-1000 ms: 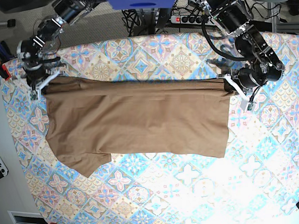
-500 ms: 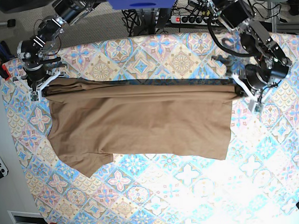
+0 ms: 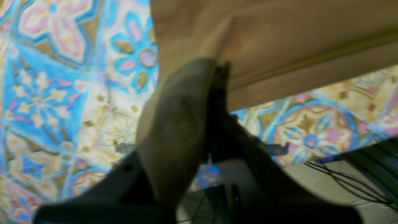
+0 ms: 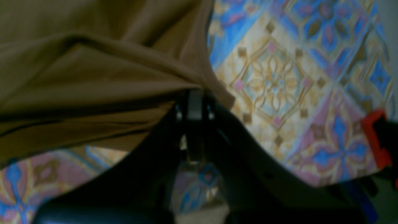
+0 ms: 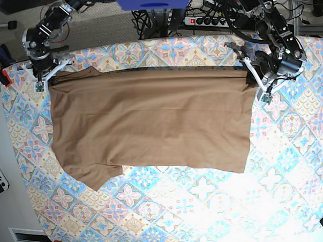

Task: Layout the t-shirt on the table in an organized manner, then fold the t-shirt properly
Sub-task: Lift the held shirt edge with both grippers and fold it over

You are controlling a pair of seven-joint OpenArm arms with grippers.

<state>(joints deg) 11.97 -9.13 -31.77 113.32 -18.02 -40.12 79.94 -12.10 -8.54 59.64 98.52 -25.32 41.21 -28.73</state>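
Both arms reach in from the top edge of the base view, one per upper corner. Right gripper [image 5: 46, 78] sits upper left, jaws pinched tight on a t-shirt [image 5: 151, 121] corner, wrist pointing down-frame. Left gripper [image 5: 253, 80] sits upper right, also clamped on the shirt's edge, arm bent at the elbow. Wrist views are blurry, with fingers pressed together on fabric.

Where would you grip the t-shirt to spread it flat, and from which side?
Grip the t-shirt at its two far-edge corners, coming in from the ends. That edge runs straight and taut between the left gripper and right gripper, both shut on it.
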